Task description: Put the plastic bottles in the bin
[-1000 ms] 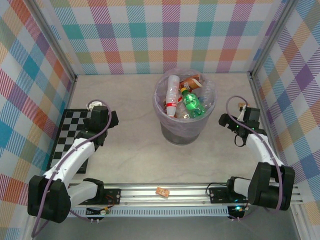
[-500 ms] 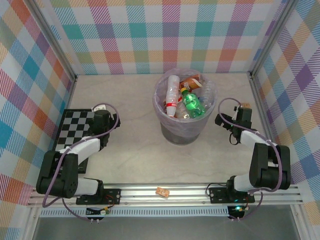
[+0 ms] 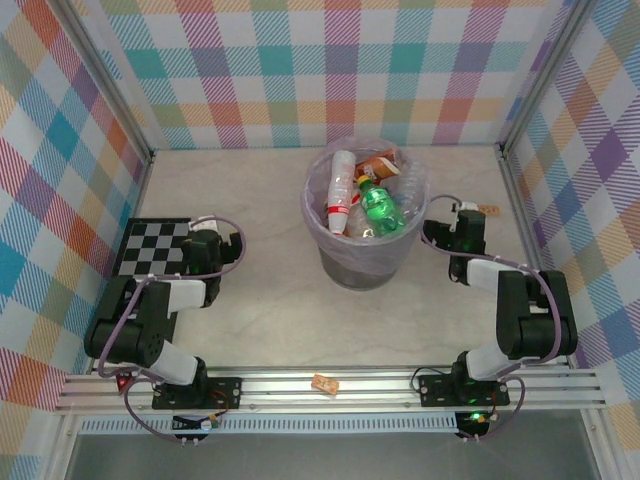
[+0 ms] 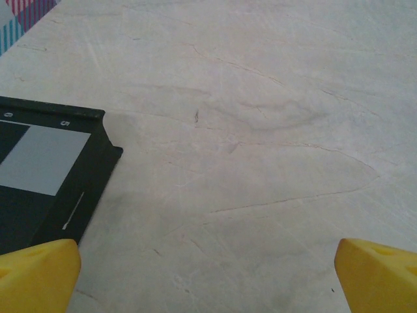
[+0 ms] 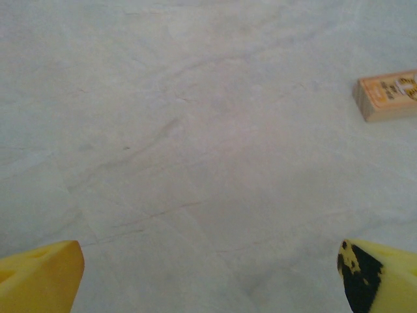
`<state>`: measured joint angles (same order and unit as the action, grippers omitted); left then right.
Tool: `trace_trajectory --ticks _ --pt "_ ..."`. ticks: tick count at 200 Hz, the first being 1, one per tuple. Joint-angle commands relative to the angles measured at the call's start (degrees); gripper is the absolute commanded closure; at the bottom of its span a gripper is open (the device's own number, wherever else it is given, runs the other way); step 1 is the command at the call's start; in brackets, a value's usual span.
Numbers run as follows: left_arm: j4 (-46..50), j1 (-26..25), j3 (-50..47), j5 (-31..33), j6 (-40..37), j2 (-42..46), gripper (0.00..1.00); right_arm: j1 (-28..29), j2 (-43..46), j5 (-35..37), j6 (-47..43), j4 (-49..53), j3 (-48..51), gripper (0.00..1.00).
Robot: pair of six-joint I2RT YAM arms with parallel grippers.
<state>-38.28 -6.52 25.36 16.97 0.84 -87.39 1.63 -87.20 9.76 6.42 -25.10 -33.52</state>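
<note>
1. Pale marbled table (image 3: 270, 310), boxed in by plaid walls (image 3: 330, 70) at 9, 12 and 3 o'clock.
2. Round grey bin (image 3: 345, 268) with a lilac liner, upright toward 12 o'clock from the table's middle.
3. Black-and-white checkerboard mat (image 3: 150, 250), flat on the table at 9 o'clock.
4. Left hand (image 3: 222, 248) at 9 o'clock from the bin, well apart from it, by the mat's 3 o'clock edge. Spread wide and holding nothing, with yellow fingers (image 4: 39, 274) at the lower corners of the left wrist view and bare table between them.
5. Right hand (image 3: 455, 232) at 3 o'clock from the bin, near its wall. Likewise gaping wide and empty over bare table.
6. Plastic bottles (image 3: 380, 208) heaped inside the bin: a green one on top, and a clear one with a red band at its 9 o'clock.
7. Tan block (image 3: 488, 209) lying on the table at 2 o'clock from the right hand, not touching it.
8. Second tan block (image 3: 324, 383) on the metal rail (image 3: 400, 385) at 6 o'clock.
</note>
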Motion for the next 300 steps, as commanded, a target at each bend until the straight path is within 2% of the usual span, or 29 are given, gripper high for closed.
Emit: trace_trajectory --ticks 1,17,29,38,48,56,65,74,83,300 --pt "-7.2 0.9 -0.6 -1.9 -0.6 -1.1 0.00 2.4 0.4 2.8 -4.9 -9.8 3.7 0.00" --pt "-12.7 1.3 -2.4 -3.9 -1.6 -3.3 0.00 1.5 1.2 1.4 -4.1 -15.3 6.9 0.01" --pt "-11.5 1.3 -2.3 -4.0 -1.4 -2.9 0.00 0.8 0.7 -1.3 -4.2 -18.5 8.6 0.00" --pt "-12.4 1.3 -2.3 -4.0 -1.5 -3.2 0.00 -0.2 -2.3 -1.9 -4.1 -29.2 12.1 0.00" --pt "-11.6 1.3 -2.1 -3.9 -1.3 -3.1 0.00 -0.1 -0.2 -1.0 -2.9 -21.9 10.5 0.00" --pt "-11.9 1.2 -2.1 -3.9 -1.3 -3.1 0.00 -0.1 -1.5 -0.8 -3.5 -26.5 11.5 0.01" --pt "-11.7 1.3 -2.1 -3.8 -1.3 -3.1 0.00 -0.1 -0.3 -0.9 -3.0 -22.7 10.7 0.01" --pt "-11.8 1.3 -2.1 -3.9 -1.3 -3.2 0.00 0.0 -1.2 -0.8 -3.2 -25.4 11.2 0.00" --pt "-11.8 1.3 -2.1 -3.9 -1.4 -3.2 0.00 -0.1 -0.4 -1.0 -3.0 -23.2 10.8 0.00" --pt "-12.1 1.3 -2.3 -3.9 -1.4 -3.1 0.00 -0.1 -0.7 -1.1 -3.2 -23.6 10.8 0.01"
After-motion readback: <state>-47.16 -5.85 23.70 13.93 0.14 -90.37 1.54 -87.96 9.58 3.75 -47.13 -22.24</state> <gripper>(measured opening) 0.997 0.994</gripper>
